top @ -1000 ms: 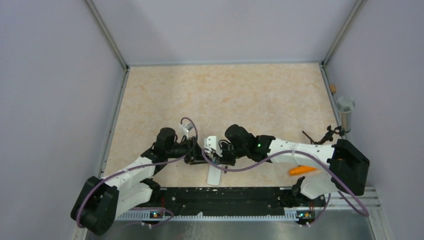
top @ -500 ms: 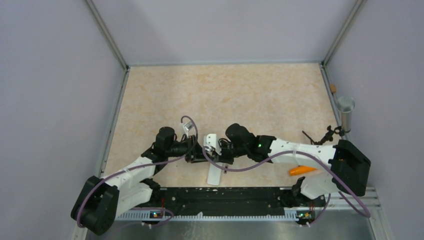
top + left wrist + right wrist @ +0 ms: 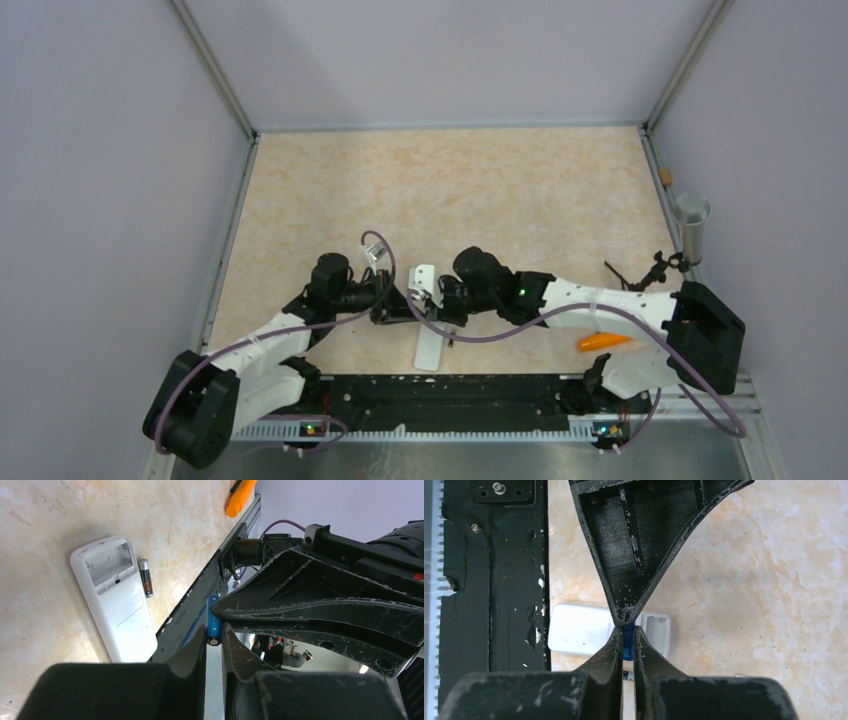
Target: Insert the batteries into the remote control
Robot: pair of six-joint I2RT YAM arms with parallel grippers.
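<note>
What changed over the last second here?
The left gripper narrowed onto the blue battery that the right gripper pinches; the right arm edged slightly right. The remote control, the black battery beside it and the orange object stayed put.

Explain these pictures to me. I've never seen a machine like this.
Two robot arms, left arm and right arm, are bolted at the near edge of the table. One picture looks down from above; the other two come from cameras on each wrist. On the table lie a white remote, back up with its battery slot open and empty, a dark battery beside it, and an orange object farther off. The left hand and the right hand meet above the remote, both pinching one blue battery.
</note>
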